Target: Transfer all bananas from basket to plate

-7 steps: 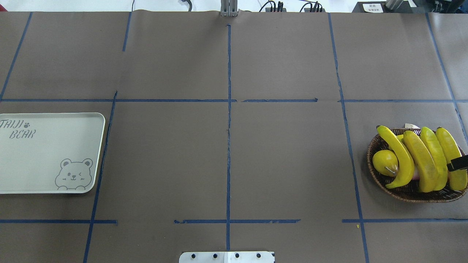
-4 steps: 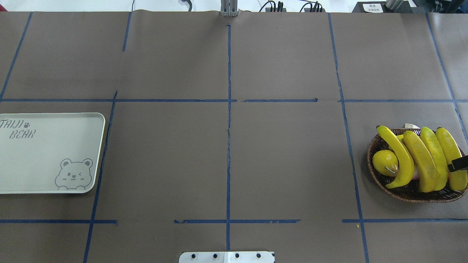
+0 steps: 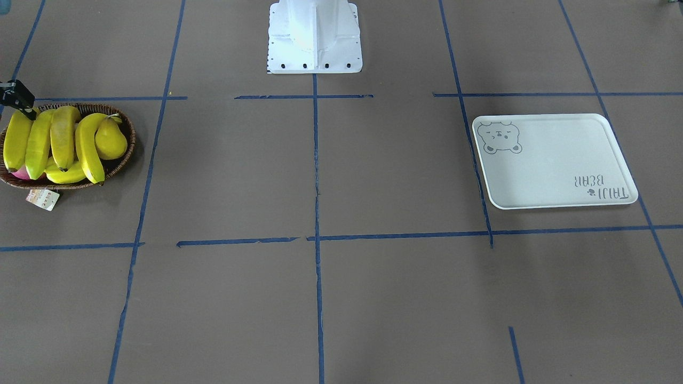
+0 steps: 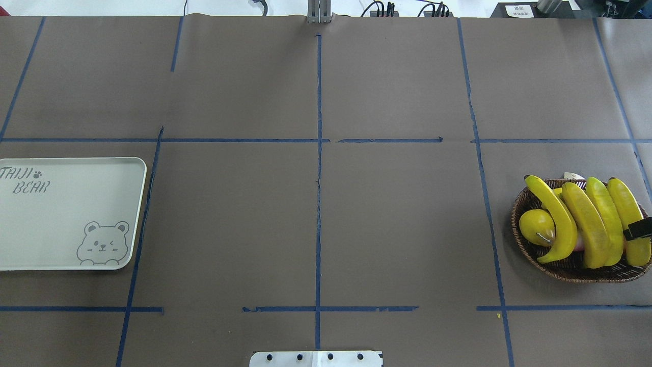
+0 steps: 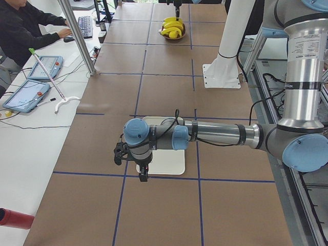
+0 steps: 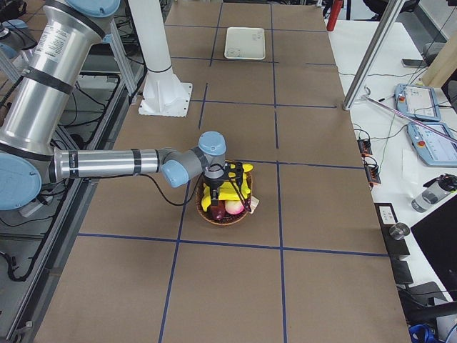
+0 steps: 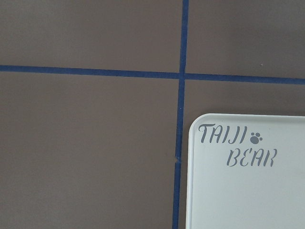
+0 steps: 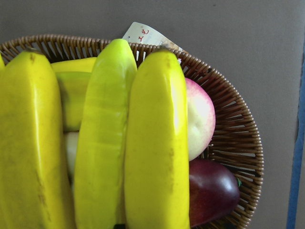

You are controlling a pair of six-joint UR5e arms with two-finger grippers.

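Note:
The brown wicker basket point(image 4: 522, 232) sits at the table's right edge, with several yellow bananas point(image 4: 558, 219) lying side by side across it. The right wrist view looks down on those bananas point(image 8: 157, 143) from close above the basket point(image 8: 238, 138). A black part of my right gripper point(image 4: 639, 229) hangs over the rightmost banana; I cannot tell how its jaws stand. The off-white bear plate point(image 4: 66, 214) lies bare at the far left. My left gripper point(image 5: 142, 174) hovers at the plate's point(image 5: 171, 166) outer edge, seen only from the side, so its state is unclear.
A yellow pear point(image 4: 536, 227), a ridged greenish-yellow fruit point(image 8: 102, 143), a pink fruit point(image 8: 200, 119) and a dark red fruit point(image 8: 212, 191) share the basket. A paper tag point(image 3: 42, 198) hangs from its rim. The white robot base point(image 3: 315, 34) stands mid-table. A person sits at a side desk point(image 5: 23, 28).

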